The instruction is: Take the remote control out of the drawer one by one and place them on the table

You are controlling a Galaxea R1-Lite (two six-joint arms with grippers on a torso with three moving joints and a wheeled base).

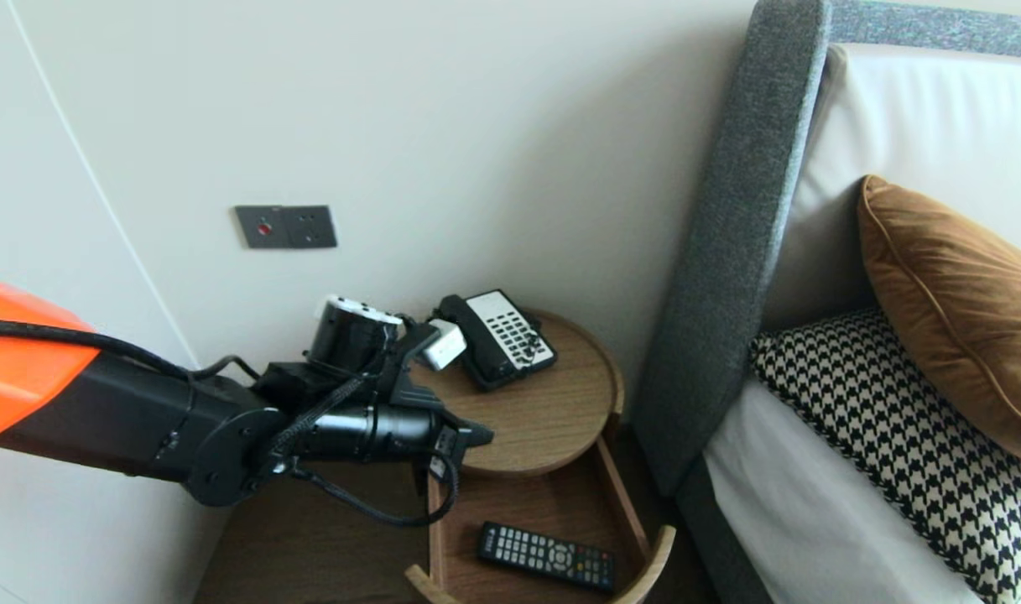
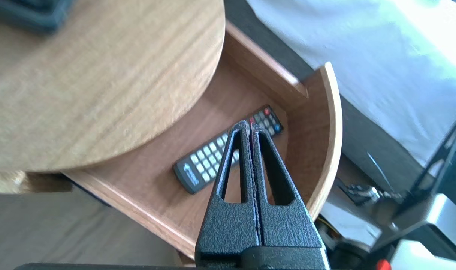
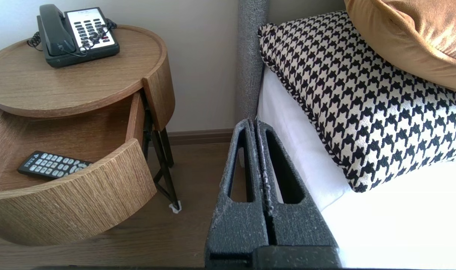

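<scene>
The surface (image 1: 535, 411) beside the bed is a round bedside stand of pale, fine-grained wood with a low raised rim. Under its top a curved-front drawer (image 1: 621, 495) of the same wood stands pulled out, its floor smooth and a little redder. A black telephone (image 1: 502, 338) with a white keypad panel and a coiled cord sits at the back of the round top, near the wall.

My left pincer (image 1: 481, 434) is clenched, its two black, grainy, wedge-shaped fingers (image 2: 231, 157) pressed flat together with nothing between them. It hangs at the front edge of the round top, over the open drawer, touching neither wood nor anything inside. From my wrist, its tips line up with the red-buttoned end of the remote control (image 1: 546, 555) below, but apart from it.

The remote control is a slim black rectangular bar with rows of small pale keys and a few coloured ones at one end. It lies flat and face up on the drawer floor, close to the curved front wall.

My right pincer (image 3: 254, 122) is clenched too and empty, parked low by the bed, near a houndstooth pillow (image 3: 362, 105) of woven black and white.
</scene>
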